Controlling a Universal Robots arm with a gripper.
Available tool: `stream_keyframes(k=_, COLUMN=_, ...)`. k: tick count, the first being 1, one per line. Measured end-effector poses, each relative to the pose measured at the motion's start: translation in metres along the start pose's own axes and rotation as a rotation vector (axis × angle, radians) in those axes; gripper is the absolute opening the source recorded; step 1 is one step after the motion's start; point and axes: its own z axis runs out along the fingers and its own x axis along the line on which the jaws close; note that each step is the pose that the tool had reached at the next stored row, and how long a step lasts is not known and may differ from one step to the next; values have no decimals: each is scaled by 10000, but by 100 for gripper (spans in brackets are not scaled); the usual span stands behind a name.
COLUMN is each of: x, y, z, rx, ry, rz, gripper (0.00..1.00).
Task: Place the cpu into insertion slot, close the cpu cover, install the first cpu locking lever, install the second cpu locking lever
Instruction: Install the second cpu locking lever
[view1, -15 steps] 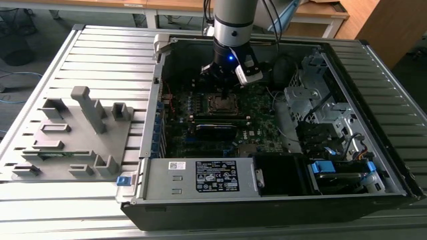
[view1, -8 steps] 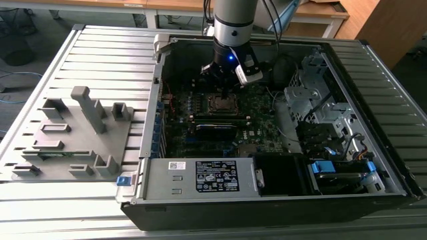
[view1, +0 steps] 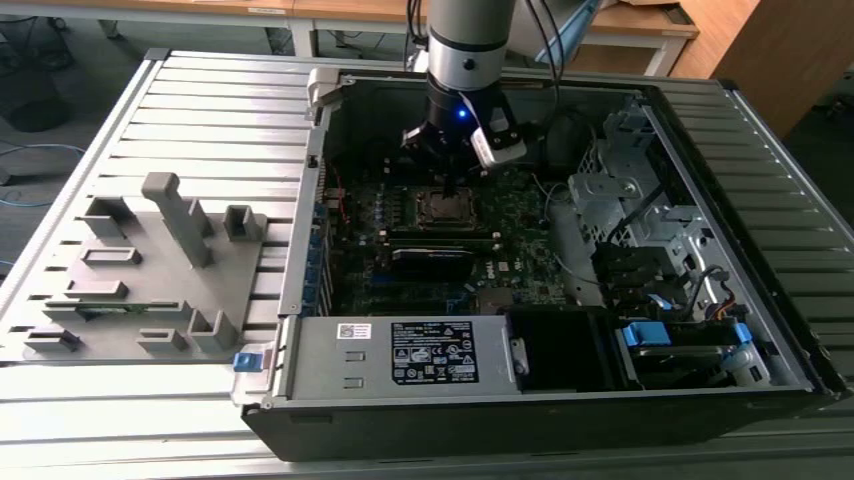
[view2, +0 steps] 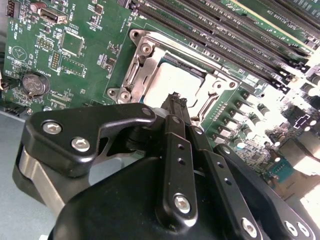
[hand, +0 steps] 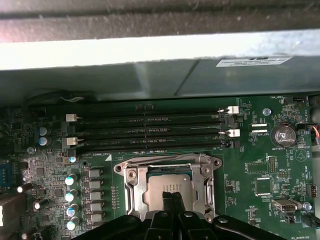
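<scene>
The cpu (hand: 157, 192) (view2: 172, 80), with its dull silver top, lies in the insertion slot (view1: 424, 208) on the green circuit board inside the open computer case. The cpu cover (hand: 134, 186) (view2: 142, 62), a silver frame, lies flat around it, and the chip shows through its window. My gripper (hand: 172, 191) (view2: 176, 100) (view1: 451, 185) hangs straight over the socket. Its two black fingers are shut together with nothing between them, and the tips are at or just above the middle of the chip. The fingers hide part of the chip in both wrist views.
Several long memory slots (hand: 150, 130) run beside the socket, with a row of capacitors (hand: 72, 195) and a coin battery (hand: 285, 134) nearby. The case wall (hand: 150, 50) stands close behind. A grey fixture plate (view1: 147, 260) lies at the exterior view's left, and the power supply (view1: 400, 350) sits in front.
</scene>
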Motion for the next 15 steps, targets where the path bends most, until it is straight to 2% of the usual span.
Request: stream_keyframes(k=15, x=0, y=0, z=-15, rx=-2, ry=-1, rz=0, gripper=11)
